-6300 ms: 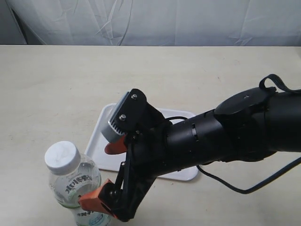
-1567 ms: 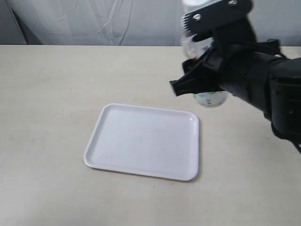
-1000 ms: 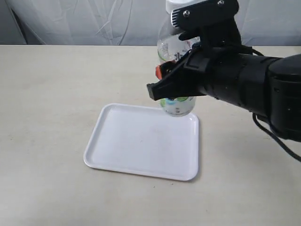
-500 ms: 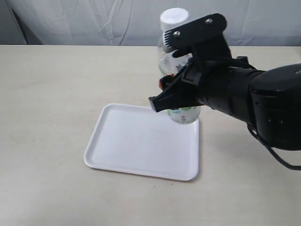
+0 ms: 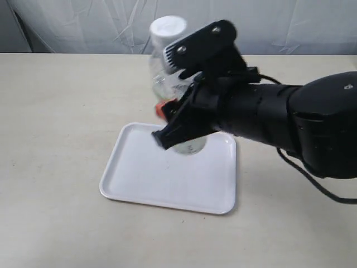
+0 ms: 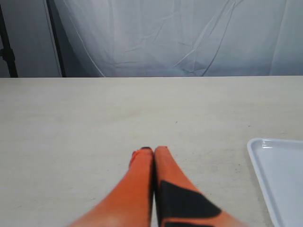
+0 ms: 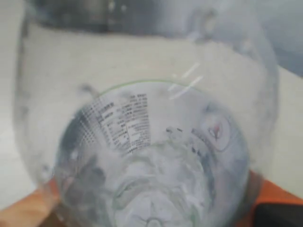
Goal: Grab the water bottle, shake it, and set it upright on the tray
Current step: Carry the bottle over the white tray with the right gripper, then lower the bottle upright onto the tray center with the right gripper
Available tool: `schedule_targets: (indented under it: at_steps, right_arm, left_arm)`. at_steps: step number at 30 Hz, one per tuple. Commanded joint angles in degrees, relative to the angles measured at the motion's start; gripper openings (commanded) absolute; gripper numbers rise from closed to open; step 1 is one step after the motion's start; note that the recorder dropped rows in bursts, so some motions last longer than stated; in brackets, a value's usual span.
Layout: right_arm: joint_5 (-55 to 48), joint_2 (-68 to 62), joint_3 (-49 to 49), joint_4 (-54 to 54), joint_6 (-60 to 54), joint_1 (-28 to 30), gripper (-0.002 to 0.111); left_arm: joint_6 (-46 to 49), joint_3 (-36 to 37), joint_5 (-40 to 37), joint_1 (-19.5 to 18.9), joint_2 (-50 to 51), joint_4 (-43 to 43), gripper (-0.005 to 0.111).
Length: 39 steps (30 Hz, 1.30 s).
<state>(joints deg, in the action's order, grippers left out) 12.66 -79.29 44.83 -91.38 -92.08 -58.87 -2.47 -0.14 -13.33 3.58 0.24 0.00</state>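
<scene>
Most of the small clear plastic water bottle (image 5: 162, 58) is buried behind the black right arm (image 5: 268, 120) in the exterior view. You only get its white screw cap (image 5: 168, 27), a blurry shoulder and a bit of the base poking out underneath. It leans with the cap toward 11 o'clock, and the base is over the flat white rectangular plastic tray (image 5: 139, 178), around 1 o'clock from the tray's middle. The base isn't actually touching the tray but is held up above it.

The right gripper (image 5: 169, 124) is clamped on the bottle's body, and one orange fingertip (image 5: 162, 107) peeks out at the bottle's 9 o'clock side. The right wrist view is basically all bottle, smeared, with tiny label print showing through and orange fingers (image 7: 28, 210) pressed on both sides of it.

The left gripper (image 6: 154, 152) sits over the beige table (image 6: 71, 118). Its orange fingers are squeezed together with nothing between them, and a corner of the tray is near it.
</scene>
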Motion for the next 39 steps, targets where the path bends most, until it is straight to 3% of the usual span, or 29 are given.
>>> schedule_targets:
  at_steps: [1,8,10,11,14,18,20,25,29,39]
  right_arm:
    - [11.0,0.7,0.3,-3.8,0.8,0.4,-0.001]
    - [-16.6,0.7,0.5,3.5,0.7,0.4,-0.001]
    - [-18.4,0.7,0.5,4.2,0.4,0.4,-0.001]
    - [-16.8,0.7,0.5,4.2,0.4,0.4,-0.001]
    - [1.1,0.7,0.5,0.9,0.4,0.4,-0.001]
    - [2.5,0.7,0.5,4.6,4.6,0.4,-0.001]
    - [2.3,0.7,0.5,14.5,18.1,0.4,-0.001]
    - [12.5,0.7,-2.7,53.5,59.2,0.4,-0.001]
    - [22.2,0.7,-7.3,66.7,73.6,0.4,-0.001]
    - [35.7,-6.2,-17.7,70.7,79.5,0.4,-0.001]
  left_arm:
    - [0.0,0.1,0.1,0.0,-0.2,0.0,0.0]
    - [0.0,0.1,0.1,0.0,-0.2,0.0,0.0]
    - [0.0,0.1,0.1,0.0,-0.2,0.0,0.0]
    - [0.0,0.1,0.1,0.0,-0.2,0.0,0.0]
    - [0.0,0.1,0.1,0.0,-0.2,0.0,0.0]
    - [0.0,0.1,0.1,0.0,-0.2,0.0,0.0]
    - [0.0,0.1,0.1,0.0,-0.2,0.0,0.0]
    - [0.0,0.1,0.1,0.0,-0.2,0.0,0.0]
    - [0.0,0.1,0.1,0.0,-0.2,0.0,0.0]
    - [0.0,0.1,0.1,0.0,-0.2,0.0,0.0]
